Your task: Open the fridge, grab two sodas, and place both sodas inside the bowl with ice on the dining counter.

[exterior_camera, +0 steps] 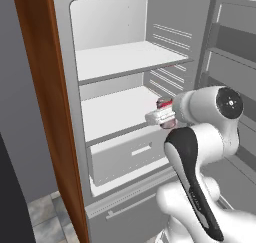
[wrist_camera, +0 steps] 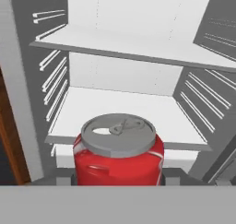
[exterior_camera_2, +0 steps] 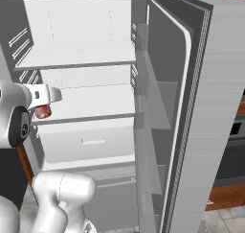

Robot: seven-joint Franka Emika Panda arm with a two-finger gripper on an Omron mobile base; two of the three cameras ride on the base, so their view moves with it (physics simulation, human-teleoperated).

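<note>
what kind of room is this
Most likely a home kitchen: a tall grey fridge stands open with white shelves, a red soda can with a silver top is in front, and brown wooden cabinetry stands beside it.

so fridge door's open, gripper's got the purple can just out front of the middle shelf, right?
Wrong can. The gripper holds the red can with the silver top, not a purple one; the hand view shows it plainly. The rest stands: the fridge door is open and the can sits just in front of the middle shelf.
</note>
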